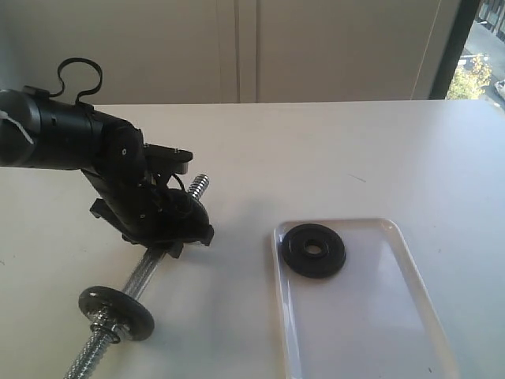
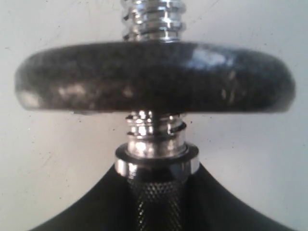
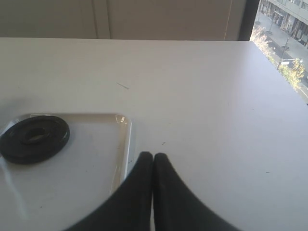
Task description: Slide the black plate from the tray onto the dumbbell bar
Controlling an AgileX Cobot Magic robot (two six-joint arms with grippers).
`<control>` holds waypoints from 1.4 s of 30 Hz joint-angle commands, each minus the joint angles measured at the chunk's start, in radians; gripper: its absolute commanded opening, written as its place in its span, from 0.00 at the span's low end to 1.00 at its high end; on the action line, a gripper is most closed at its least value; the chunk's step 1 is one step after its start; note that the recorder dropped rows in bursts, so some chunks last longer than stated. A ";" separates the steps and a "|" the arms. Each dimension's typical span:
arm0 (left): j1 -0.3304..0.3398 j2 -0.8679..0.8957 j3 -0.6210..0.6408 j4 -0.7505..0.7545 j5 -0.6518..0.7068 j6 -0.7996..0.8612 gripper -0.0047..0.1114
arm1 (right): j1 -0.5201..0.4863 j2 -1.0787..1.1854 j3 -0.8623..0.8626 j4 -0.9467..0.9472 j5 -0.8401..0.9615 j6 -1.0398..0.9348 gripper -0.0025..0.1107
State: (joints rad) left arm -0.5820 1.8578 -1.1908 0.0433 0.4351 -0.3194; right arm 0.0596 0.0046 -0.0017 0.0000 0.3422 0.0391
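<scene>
White counter (image 1: 355, 150) carries it all. Nearest, the bar (image 1: 142, 272) lies slantwise at the left, a black disc (image 1: 116, 312) on its near threaded end. Farther along, the left gripper (image 1: 170, 237) is clamped round the bar's knurled middle. To the right sits the tray (image 1: 394, 316), with the plate (image 1: 315, 250) flat at its far left corner, well apart from the bar. The right gripper (image 3: 153, 161), fingers pressed together on nothing, shows beside the tray's rim, clear of the plate. Beyond, a pale wall (image 1: 237, 47) and a window (image 1: 481, 55) at the far right
</scene>
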 commanded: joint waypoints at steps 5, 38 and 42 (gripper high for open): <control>0.001 -0.104 -0.007 0.038 0.035 0.005 0.04 | 0.002 -0.005 0.002 0.000 -0.006 0.001 0.02; -0.001 -0.138 -0.007 -0.091 0.090 0.230 0.04 | 0.002 -0.005 0.002 0.115 -0.653 0.078 0.02; -0.001 -0.137 -0.007 -0.091 0.088 0.230 0.04 | 0.002 -0.005 0.002 0.116 -0.919 0.091 0.02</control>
State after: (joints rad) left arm -0.5820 1.7617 -1.1847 -0.0366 0.5450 -0.0958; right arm 0.0596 0.0046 -0.0017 0.1131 -0.3678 0.1084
